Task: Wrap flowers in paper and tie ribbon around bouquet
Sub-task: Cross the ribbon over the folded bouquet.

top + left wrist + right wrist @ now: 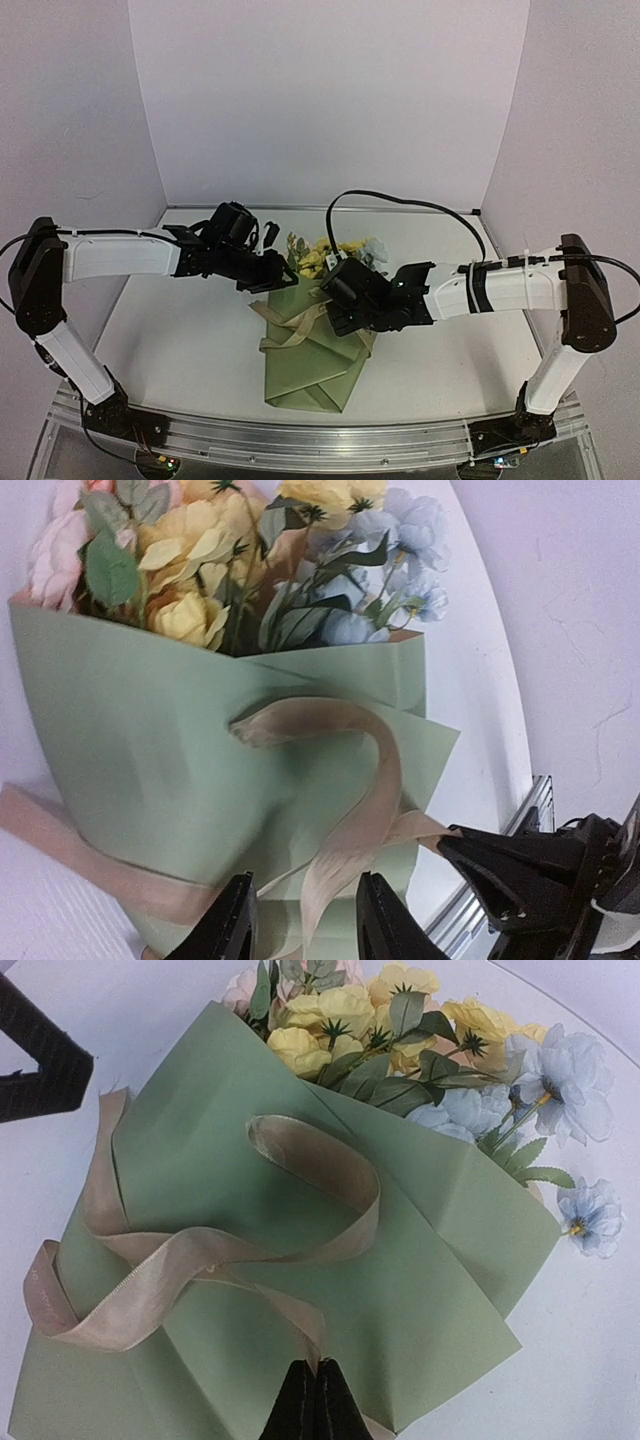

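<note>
Bouquet point(400, 1210): one, olive paper point(130, 730) cone.
Ribbon point(320, 1170): one, looped.
My left gripper point(307, 890): jaws apart, clear of ribbon.
My right gripper point(315, 1380): pinching ribbon.
Table point(180, 340): white.
Walls point(330, 100): pale lilac.

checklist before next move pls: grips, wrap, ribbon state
1. Right gripper holds the ribbon: ok, jaws shut on a strand.
2. Left gripper free: ok, jaws apart, nothing between them.
3. Paper wrapped around the flowers: ok, blooms stick out the top.
4. Ribbon goes around the paper: ok, a band crosses its lower part.
5. Ribbon snug: not ok, a slack loop stands off the paper.
6. Bow finished: cannot tell.
</note>
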Available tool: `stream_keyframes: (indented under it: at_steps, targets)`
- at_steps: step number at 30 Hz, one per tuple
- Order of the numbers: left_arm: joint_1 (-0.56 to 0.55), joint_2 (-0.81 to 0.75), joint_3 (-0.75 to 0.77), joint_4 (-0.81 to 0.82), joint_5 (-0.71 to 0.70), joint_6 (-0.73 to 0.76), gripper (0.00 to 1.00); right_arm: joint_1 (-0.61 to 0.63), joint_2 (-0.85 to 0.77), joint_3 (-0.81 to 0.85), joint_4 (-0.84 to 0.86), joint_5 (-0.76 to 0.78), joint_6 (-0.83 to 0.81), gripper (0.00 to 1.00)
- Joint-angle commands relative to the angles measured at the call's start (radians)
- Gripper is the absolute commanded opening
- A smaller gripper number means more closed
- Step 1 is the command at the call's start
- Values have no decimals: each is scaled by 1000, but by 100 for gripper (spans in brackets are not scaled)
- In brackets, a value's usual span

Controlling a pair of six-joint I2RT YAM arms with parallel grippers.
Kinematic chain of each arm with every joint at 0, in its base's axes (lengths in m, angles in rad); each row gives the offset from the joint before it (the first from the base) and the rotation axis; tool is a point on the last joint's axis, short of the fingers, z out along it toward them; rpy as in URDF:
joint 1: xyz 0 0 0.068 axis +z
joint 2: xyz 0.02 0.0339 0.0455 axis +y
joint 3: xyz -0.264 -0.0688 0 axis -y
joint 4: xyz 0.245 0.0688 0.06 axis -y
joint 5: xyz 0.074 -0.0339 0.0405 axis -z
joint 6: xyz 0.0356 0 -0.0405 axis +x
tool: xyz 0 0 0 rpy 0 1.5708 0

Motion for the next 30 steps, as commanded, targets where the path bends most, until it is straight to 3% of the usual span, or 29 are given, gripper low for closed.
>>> stream_keyframes:
  at_steps: [1,12,30]
  targets:
    - [-6,118,132,96,75,35,33,-2,-17,-23,65,30,3,1]
    - [-9,396,331,144,304,-11,29,-2,-43,-68,98,68,31,1]
    - [-71,452,347,29,582,87,29,-2,-78,-81,123,125,43,3]
